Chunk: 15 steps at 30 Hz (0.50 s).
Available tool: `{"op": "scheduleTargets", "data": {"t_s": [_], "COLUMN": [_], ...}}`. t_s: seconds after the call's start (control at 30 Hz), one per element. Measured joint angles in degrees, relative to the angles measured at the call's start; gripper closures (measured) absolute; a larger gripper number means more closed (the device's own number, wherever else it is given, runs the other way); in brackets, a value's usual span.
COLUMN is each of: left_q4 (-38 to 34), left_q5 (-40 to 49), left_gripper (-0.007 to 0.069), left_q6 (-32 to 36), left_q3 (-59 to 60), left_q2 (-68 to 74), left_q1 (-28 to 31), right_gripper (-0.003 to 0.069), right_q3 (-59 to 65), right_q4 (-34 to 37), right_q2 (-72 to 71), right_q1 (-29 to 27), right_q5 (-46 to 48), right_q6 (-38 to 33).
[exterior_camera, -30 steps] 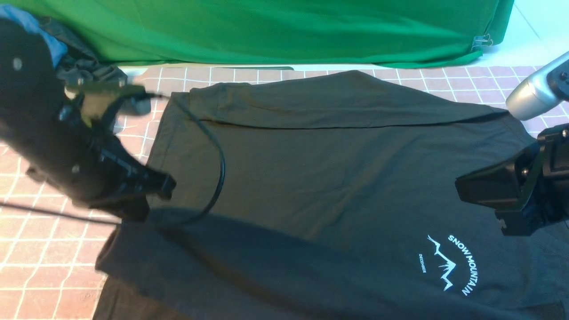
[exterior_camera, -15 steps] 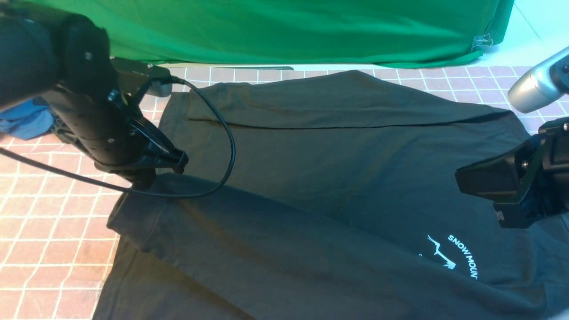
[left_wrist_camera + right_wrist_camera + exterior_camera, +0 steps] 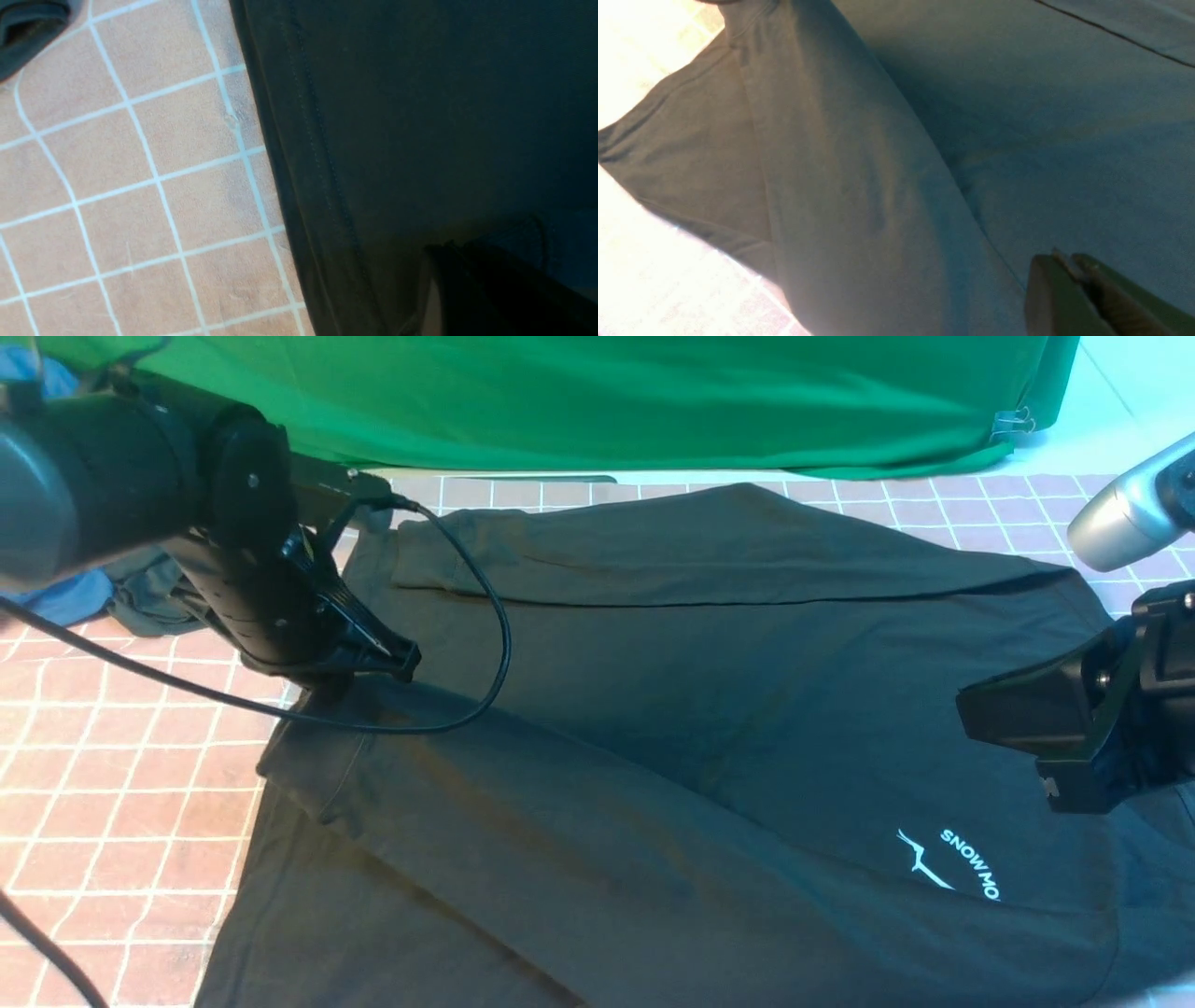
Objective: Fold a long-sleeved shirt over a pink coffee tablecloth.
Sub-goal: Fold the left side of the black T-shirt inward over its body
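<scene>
Nearest, a flap of the long-sleeved shirt (image 3: 653, 728), spread on the pink coffee tablecloth (image 3: 112, 784), drapes over its own front and half hides the print. The left end effector (image 3: 387, 665) pinches that flap's corner, likely about to let it go. The right end effector (image 3: 971, 721) is pressed together; whether it grips cloth is unclear. Beyond, 1 fold lies flat.

The long-sleeved shirt (image 3: 653, 709) ran off the front view's lower and right edges; a fold covered its print (image 3: 952, 870) past "SNOW MO". The left arm (image 3: 112, 495) hid most of a blue garment (image 3: 63, 600). Glare washed out the pink coffee tablecloth (image 3: 644, 280) in the right wrist view. The left wrist view's edge cut off the left end effector (image 3: 451, 280).
</scene>
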Motion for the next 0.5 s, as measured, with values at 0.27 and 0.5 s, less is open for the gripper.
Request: {"op": "scheduleTargets", "data": {"t_s": [0.27, 0.5], "left_q4": [2.6, 9.0], "left_q5": [-7.0, -10.4], "left_gripper": [0.0533, 0.03], "left_q6": [-2.3, -12.7], "left_q3": [0.0, -1.6], "left_q2": [2.9, 3.0], "left_q1": [0.0, 0.0], "right_gripper": [0.0589, 0.0589], "right_q3": [0.0, 0.0], "right_q4": [0.0, 0.0], "right_q2": [0.0, 0.0], "right_q1": [0.0, 0.0], "right_q5": [0.0, 0.0], "right_q6": [0.0, 0.0]}}
